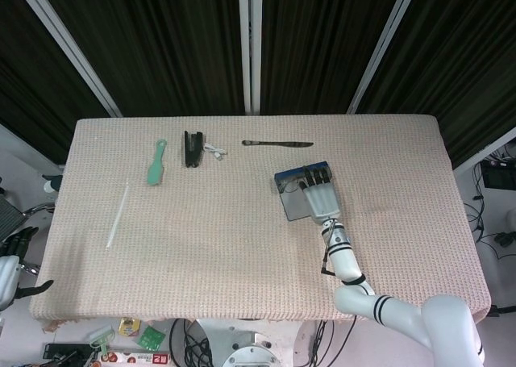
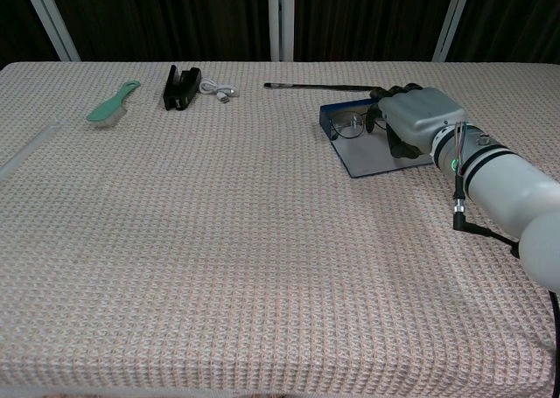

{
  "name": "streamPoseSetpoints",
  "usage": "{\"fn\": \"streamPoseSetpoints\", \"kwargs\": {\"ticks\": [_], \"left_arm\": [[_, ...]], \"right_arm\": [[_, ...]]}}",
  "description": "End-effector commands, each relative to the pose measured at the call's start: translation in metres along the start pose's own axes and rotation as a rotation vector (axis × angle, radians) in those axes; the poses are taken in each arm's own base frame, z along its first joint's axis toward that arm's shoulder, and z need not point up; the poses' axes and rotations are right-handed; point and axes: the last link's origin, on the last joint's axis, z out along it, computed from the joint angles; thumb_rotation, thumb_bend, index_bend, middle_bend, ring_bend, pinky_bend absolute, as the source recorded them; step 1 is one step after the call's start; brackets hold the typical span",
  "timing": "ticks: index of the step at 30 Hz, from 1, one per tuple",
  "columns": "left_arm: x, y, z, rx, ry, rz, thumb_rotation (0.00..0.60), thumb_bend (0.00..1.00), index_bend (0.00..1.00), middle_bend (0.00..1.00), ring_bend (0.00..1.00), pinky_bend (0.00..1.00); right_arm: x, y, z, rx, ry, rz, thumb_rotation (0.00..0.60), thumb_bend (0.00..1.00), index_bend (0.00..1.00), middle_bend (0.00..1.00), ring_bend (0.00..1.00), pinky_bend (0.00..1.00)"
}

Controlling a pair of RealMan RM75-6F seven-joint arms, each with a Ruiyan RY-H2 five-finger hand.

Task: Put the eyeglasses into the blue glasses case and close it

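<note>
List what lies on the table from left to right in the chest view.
White stick → green brush → black clip → white cable → black pen → blue glasses case with the eyeglasses → right hand.

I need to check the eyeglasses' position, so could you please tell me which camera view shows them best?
The chest view: the eyeglasses show as wire rims in the blue glasses case, beside the right hand. The head view shows only a faint trace.
</note>
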Motion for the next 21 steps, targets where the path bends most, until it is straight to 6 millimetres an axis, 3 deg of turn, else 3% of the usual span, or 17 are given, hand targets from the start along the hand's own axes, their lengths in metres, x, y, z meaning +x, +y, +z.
{"fn": "streamPoseSetpoints", "kwargs": {"ticks": [1, 12, 21], "left_arm": [[-0.0006, 0.0001, 0.0001, 0.000, -0.002, 0.000, 0.600, 0.00, 0.08, 0.06, 0.08, 0.24], [-0.0008, -0.0017, -0.0004, 0.005, -0.004, 0.003, 0.600, 0.00, 0.08, 0.06, 0.08, 0.24], [-0.0004, -0.0022, -0.0016, 0.007, -0.003, 0.000, 0.600, 0.00, 0.08, 0.06, 0.08, 0.24]], "right_arm": [[-0.0003, -0.0027, 0.0030, 0.002, 0.001, 0.003, 0.600, 1.00, 0.27, 0.00, 0.00, 0.00], [-0.0039, -0.0068, 0.0088, 0.001, -0.007, 0.012, 0.600, 0.98, 0.13, 0.00, 0.00, 0.00], [-0.0013, -0.0056, 0.0036, 0.007, 0.018, 0.015, 0.600, 0.97, 0.11, 0.00, 0.00, 0.00]]}}
